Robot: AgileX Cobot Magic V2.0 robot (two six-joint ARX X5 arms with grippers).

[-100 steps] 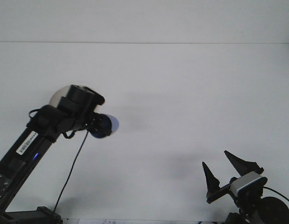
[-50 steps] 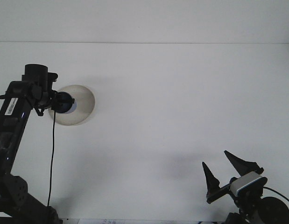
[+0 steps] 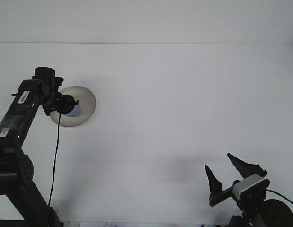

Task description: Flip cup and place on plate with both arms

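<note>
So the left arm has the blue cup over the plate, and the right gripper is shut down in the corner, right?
Not quite. The right gripper is open, not shut: the front view shows its two black fingers spread apart in the lower right corner. The rest holds: the left arm's gripper has the blue cup over the plate.

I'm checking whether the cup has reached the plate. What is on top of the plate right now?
A dark blue cup shows over the plate, at the left gripper. The arm covers the plate's left edge, so contact can't be confirmed.
</note>
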